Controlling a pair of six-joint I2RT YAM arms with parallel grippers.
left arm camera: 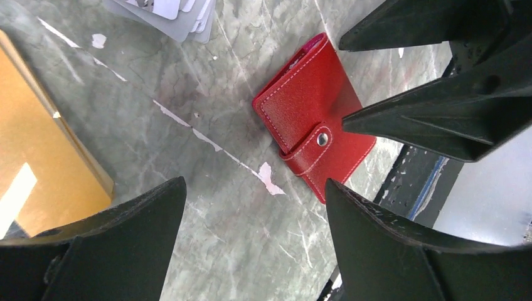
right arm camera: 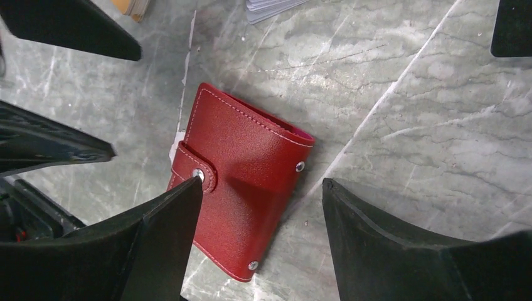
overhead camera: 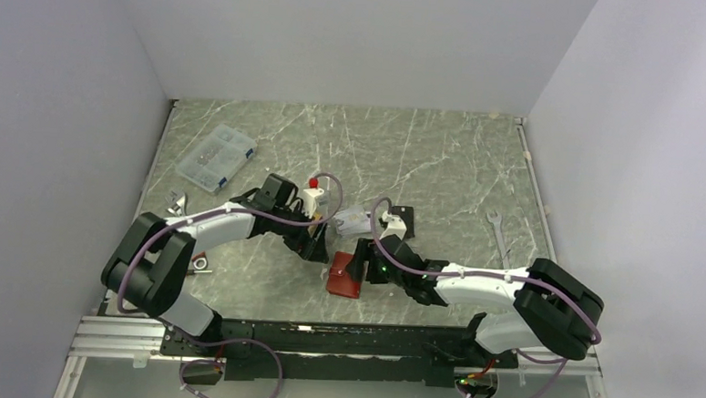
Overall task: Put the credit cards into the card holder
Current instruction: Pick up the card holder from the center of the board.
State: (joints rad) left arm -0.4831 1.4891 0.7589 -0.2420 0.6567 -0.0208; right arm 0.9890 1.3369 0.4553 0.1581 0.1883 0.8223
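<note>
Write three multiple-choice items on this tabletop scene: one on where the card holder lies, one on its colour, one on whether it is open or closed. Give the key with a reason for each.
1. Where does the small leather folding card holder lie on the grey marbled table?
A. Inside the clear plastic parts box
B. Flat on the table between the two grippers
C. On top of the silver wrench

2. What colour is the card holder?
A. Red
B. Blue
C. Green

3. What state is the card holder in?
A. Spread open with its pockets showing
B. Folded, with the snap tab fastened over it
C. Lifted off the table by a gripper

Key: 1 B, the top view shows it between the left gripper and the right gripper. 2 A, both wrist views show red stitched leather. 3 B, the tab is snapped across the closed fold and nothing grips it.
</note>
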